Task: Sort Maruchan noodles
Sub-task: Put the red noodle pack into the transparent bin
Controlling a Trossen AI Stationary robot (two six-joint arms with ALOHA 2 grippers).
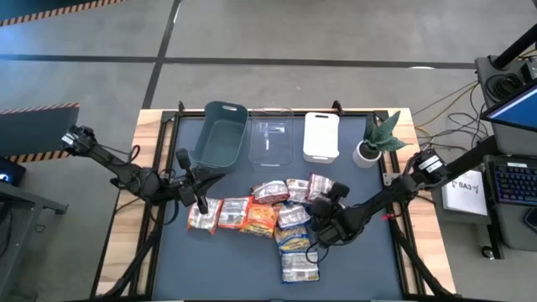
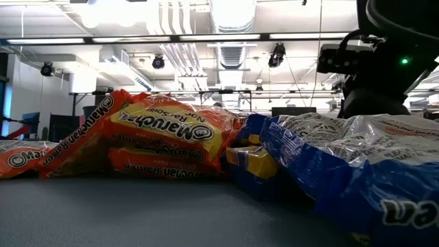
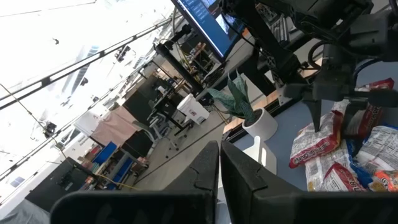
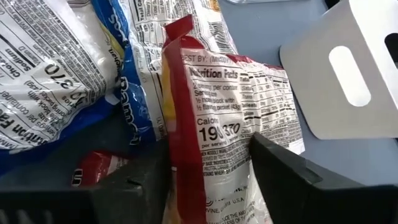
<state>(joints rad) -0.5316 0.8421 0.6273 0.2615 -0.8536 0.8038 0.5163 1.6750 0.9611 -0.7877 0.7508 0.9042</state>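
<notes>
- Red-and-white packet (image 4: 227, 130) fills the right wrist view, standing on edge between the right gripper's (image 4: 208, 180) two dark fingers, its nutrition panel facing out; the fingers sit narrow on either side of it, closing on the packet.
- From above, the right gripper (image 1: 329, 220) is over the right part of the packet pile, near the middle of the bench (image 1: 377, 260).
- Maruchan noodles (image 1: 260, 214) lie in a loose cluster across the middle of the bench: orange packets to the left, red-and-white ones toward the back, yellow-and-blue ones (image 1: 298, 243) trailing toward the front edge.
- At table height, orange packets (image 2: 158, 137) are stacked on the left and a blue-edged packet (image 2: 343, 165) lies on the right.
- Left gripper (image 1: 200, 204) sits at the left end of the pile, fingers pressed together, holding nothing.
- Along the back edge stand a teal bin (image 1: 220, 134), a clear bin (image 1: 271, 138) and a white bin (image 1: 320, 136), side by side.
- Near the back right corner stands a potted plant (image 1: 375, 143).
</notes>
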